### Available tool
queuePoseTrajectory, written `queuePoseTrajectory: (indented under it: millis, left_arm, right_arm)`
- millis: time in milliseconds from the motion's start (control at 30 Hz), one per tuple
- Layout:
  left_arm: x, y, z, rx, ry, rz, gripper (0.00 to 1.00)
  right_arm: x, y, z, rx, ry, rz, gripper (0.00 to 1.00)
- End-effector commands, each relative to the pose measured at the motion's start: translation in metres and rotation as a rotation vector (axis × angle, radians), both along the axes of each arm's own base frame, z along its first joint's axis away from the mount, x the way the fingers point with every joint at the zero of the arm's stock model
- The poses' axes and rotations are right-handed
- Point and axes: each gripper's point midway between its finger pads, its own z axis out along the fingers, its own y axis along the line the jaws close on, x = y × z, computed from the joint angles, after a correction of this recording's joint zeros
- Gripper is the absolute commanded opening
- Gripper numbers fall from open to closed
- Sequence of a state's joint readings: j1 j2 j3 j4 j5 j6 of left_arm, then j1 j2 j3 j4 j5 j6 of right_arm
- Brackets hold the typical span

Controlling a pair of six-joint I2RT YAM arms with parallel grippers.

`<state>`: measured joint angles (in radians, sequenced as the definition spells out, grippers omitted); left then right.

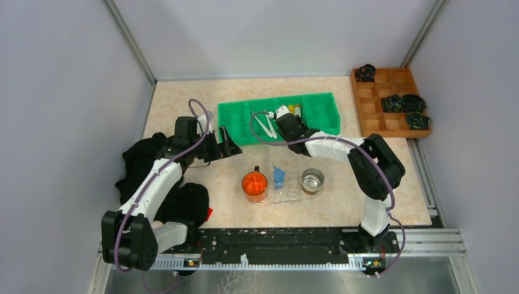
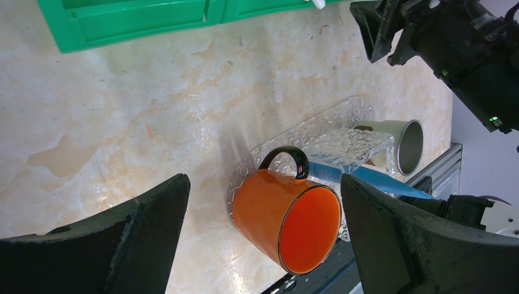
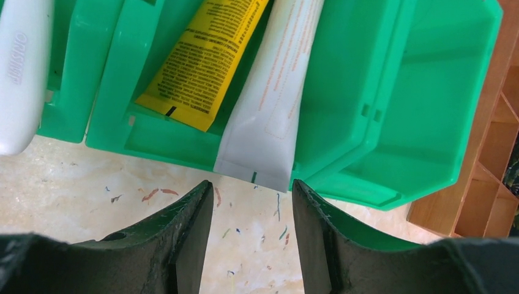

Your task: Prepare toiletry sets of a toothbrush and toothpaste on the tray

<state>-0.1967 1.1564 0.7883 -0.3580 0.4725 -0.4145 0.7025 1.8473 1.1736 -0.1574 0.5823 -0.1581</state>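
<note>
Right wrist — your right gripper (image 3: 251,191) sits released, squared to the white toothpaste (image 3: 275,104) and its overhanging tail — easiest pinch, I'd say.

My left arm (image 1: 153,184) at seven o'clock, right arm (image 1: 327,147) at four: white links, black joints, lilac cables (image 1: 199,107); right end effector (image 3: 251,187) black.

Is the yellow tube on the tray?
No, the yellow tube lies in the green bin, next to the white tube.
</note>
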Motion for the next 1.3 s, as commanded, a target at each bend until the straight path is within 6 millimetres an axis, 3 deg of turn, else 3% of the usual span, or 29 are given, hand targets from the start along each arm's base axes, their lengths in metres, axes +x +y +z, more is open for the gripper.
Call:
queuePoseTrajectory:
  millis: [0,200,667,933,1267]
  left_arm:
    - [0.0,-0.002,0.001,-0.006,-0.011,-0.012,0.99]
    - [0.002,-0.002,0.002,-0.003,-0.013,-0.013,0.99]
    - [0.005,-0.002,0.001,0.004,-0.012,-0.014,0.99]
    - [0.006,-0.001,0.001,0.009,-0.012,-0.013,0.99]
    - [0.005,-0.001,0.0,0.014,-0.007,-0.011,0.99]
  right_arm:
    - [0.021,0.007,0.012,0.015,-0.057,-0.011,0.5]
    - [0.027,0.007,0.01,-0.006,-0.077,-0.022,0.49]
    - [0.04,0.014,0.035,0.009,-0.141,-0.014,0.43]
    - [0.046,0.019,0.032,-0.001,-0.138,-0.006,0.4]
    - [0.056,0.017,0.04,0.051,-0.173,-0.038,0.22]
